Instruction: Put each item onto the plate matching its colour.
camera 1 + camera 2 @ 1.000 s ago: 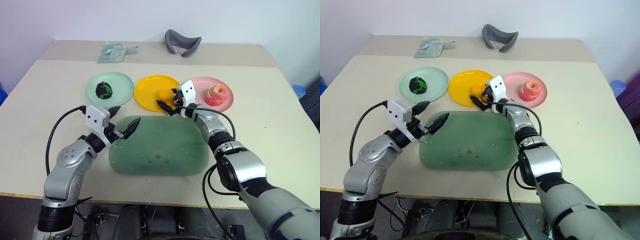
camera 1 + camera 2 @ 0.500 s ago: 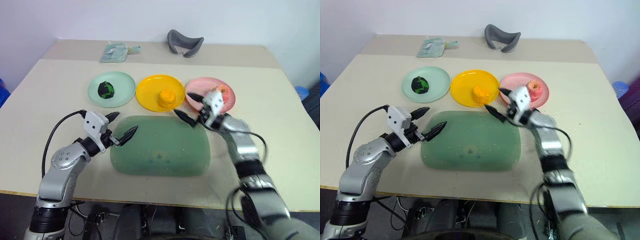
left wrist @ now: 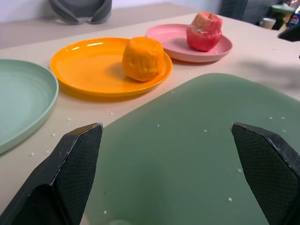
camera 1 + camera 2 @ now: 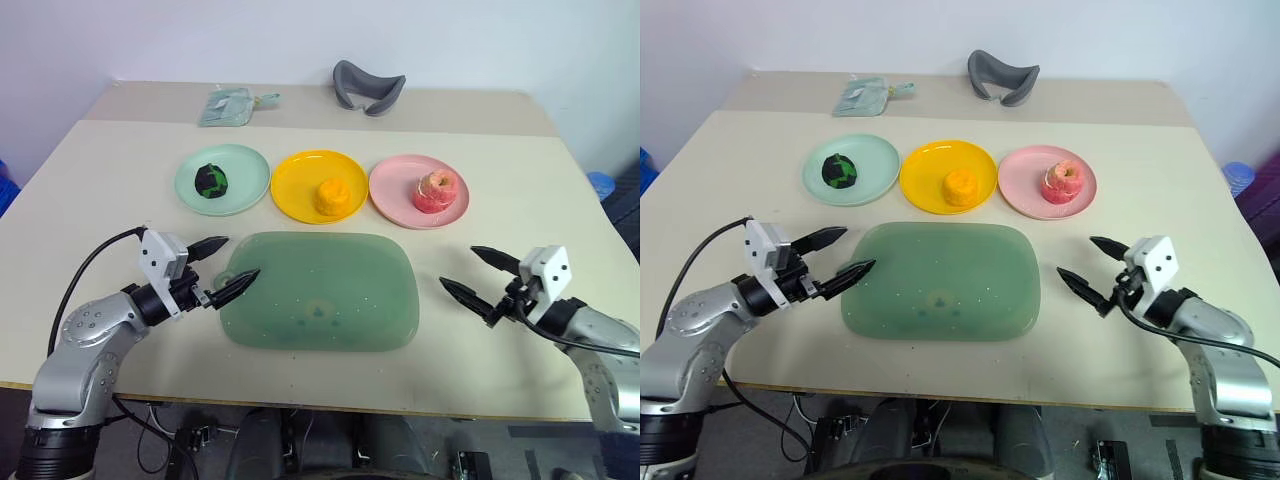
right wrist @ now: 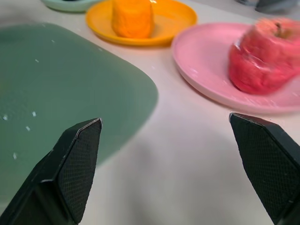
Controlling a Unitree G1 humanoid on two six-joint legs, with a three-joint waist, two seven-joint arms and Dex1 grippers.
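Across the upper middle of the frame sat three plates: the green ball (image 4: 211, 180) on the mint plate (image 4: 245, 168), the orange lump (image 4: 330, 195) on the yellow plate (image 4: 295, 180), the apple (image 4: 434, 190) on the pink plate (image 4: 392, 185). Both end effectors were released and empty — left end effector (image 4: 222, 268) at the green board's (image 4: 320, 290) left edge, right end effector (image 4: 480, 277) over bare tabletop (image 4: 90, 180) at lower right.

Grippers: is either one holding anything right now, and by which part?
Nothing is held. The left gripper and right gripper both have open, empty jaws above the table.
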